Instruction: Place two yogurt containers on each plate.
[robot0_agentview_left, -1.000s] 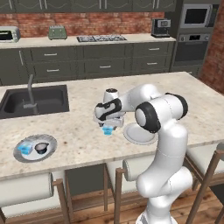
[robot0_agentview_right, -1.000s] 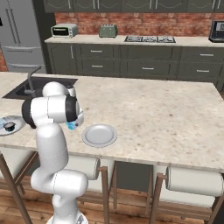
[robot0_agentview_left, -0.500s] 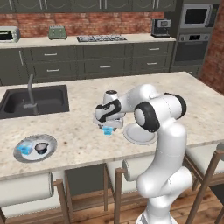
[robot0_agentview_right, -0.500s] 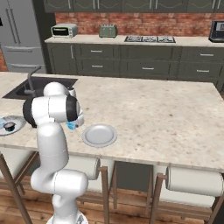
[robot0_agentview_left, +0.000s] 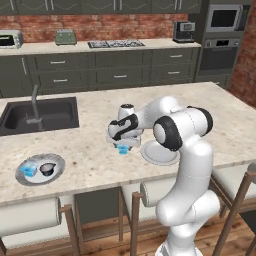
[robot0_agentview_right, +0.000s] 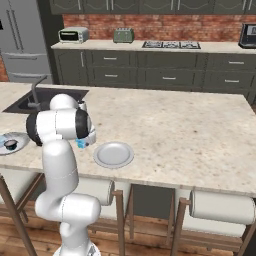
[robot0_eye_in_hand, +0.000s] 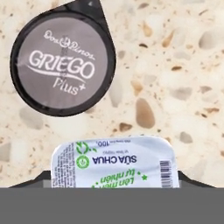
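My gripper (robot0_agentview_left: 123, 145) hangs low over the counter, just left of an empty grey-white plate (robot0_agentview_left: 159, 154) (robot0_agentview_right: 114, 154). A light blue yogurt container (robot0_agentview_left: 122, 149) (robot0_eye_in_hand: 114, 164) with a white printed lid stands on the counter between my fingertips (robot0_eye_in_hand: 44, 178), which sit close at both its sides. I cannot tell if they press on it. A dark yogurt container (robot0_eye_in_hand: 61, 64) with a grey "Griego" lid stands right beside it. The second plate (robot0_agentview_left: 21, 176) (robot0_agentview_right: 5, 149) lies far left and holds a light blue container (robot0_agentview_left: 29, 171) and a dark one (robot0_agentview_left: 47, 169).
A sink (robot0_agentview_left: 40, 114) with a tap is set into the counter at the back left. Padded stools (robot0_agentview_left: 30, 217) (robot0_agentview_right: 222, 207) stand along the counter's near edge. Cabinets, a toaster and a stove line the far wall.
The arm has stayed over the light blue container. The fingers have come in toward its sides.
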